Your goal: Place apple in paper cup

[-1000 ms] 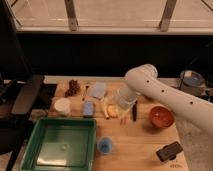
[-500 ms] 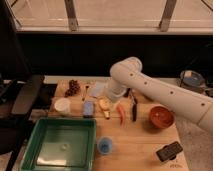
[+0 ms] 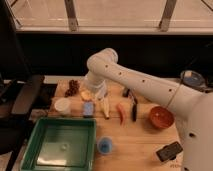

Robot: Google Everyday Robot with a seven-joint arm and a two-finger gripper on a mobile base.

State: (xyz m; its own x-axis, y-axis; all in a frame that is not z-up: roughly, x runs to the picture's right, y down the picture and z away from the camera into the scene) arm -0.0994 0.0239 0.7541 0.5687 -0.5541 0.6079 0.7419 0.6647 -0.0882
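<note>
Gripper (image 3: 93,93) at apple (image 3: 86,95), wooden table (image 3: 137,145) — paper cup (image 3: 62,105) near, apart.

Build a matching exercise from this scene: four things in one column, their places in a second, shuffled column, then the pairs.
Things
1. paper cup
2. blue cup
3. orange bowl
4. end effector

Places
A. far right, beyond the red pepper
B. at the back left, right next to the apple
C. at the front, just right of the green tray
D. behind the green tray, left of the apple

Pairs: 1-D, 2-C, 3-A, 4-B
</note>
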